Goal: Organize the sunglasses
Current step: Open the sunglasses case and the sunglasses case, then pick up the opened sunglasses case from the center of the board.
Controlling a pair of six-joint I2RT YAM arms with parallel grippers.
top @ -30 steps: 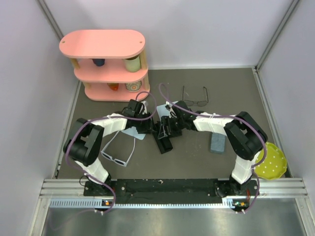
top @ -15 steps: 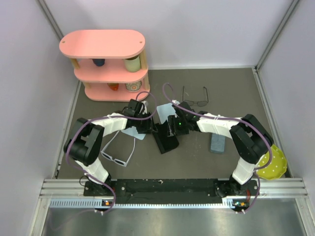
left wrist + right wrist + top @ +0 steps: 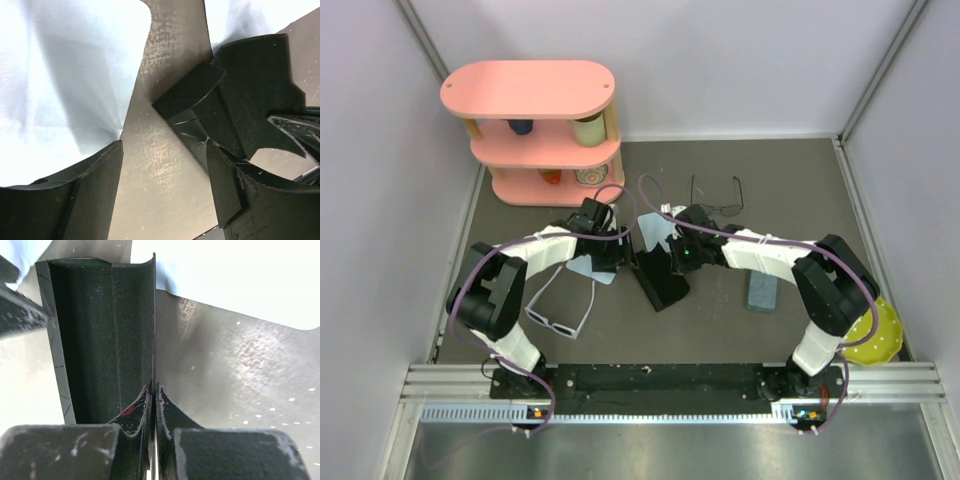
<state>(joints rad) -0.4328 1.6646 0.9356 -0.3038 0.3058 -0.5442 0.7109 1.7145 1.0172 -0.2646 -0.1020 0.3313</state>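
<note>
Dark matte surface (image 3: 790,180), pink shelf (image 3: 535,90) at the far left, and both arms meet mid-scene over the open black case (image 3: 662,285). Now the right hand (image 3: 154,390) is pressed together, pinching the case's thin upright wall. The left hand (image 3: 162,160) stands spread and empty, the case's corner just ahead. The white sunglasses (image 3: 558,315) lie near-left of the left hand, front bar running roughly left-right, that arm nearer. The wire-framed pair (image 3: 718,200) sits just beyond the right hand, on the far side. A light blue cloth (image 3: 588,270) crowds the left hand; a grey-blue case (image 3: 760,288) lies right.

open case (image 3: 662,285) centre | thick-framed sunglasses (image 3: 558,316) left | wire sunglasses (image 3: 718,209) behind-right
</note>
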